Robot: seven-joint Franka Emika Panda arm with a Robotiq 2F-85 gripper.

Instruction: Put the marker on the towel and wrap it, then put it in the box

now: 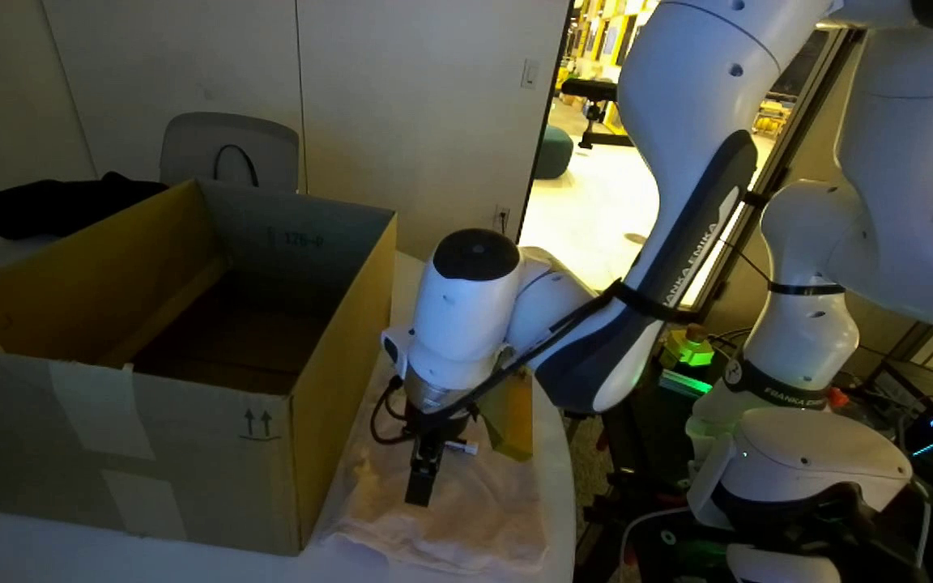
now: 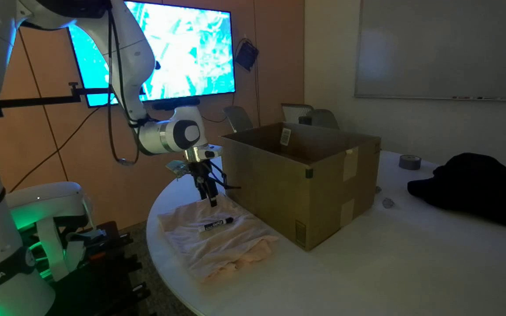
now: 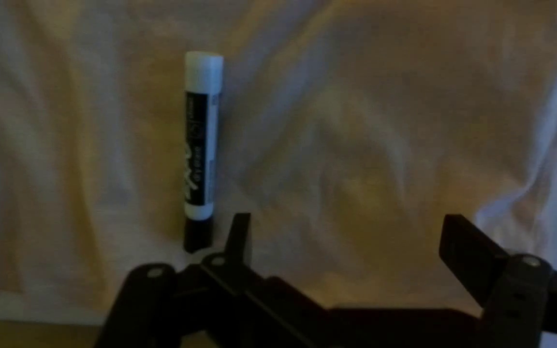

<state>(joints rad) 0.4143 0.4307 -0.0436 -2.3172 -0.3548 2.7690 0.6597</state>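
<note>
A white marker with a black label and black cap lies on the pink towel in the wrist view [image 3: 203, 150]. The marker also shows in both exterior views [image 1: 462, 447] [image 2: 216, 224]. The towel [image 2: 218, 252] lies spread and wrinkled on the table beside the box; it fills most of the wrist view [image 3: 356, 135]. The open cardboard box [image 2: 266, 188] stands upright next to the towel. My gripper [image 3: 346, 220] is open and empty, pointing down above the towel. The marker lies outside the jaws, beyond the left finger in the wrist view. In both exterior views the gripper [image 1: 419, 490] [image 2: 210, 202] is near the box wall.
The tall box wall [image 1: 345, 380] rises close beside the gripper. A yellowish piece [image 1: 511, 417] shows behind the wrist; I cannot tell what it is. A grey tape roll [image 2: 410, 162] and a black cloth [image 2: 472, 188] lie beyond the box on the round white table [image 2: 367, 272].
</note>
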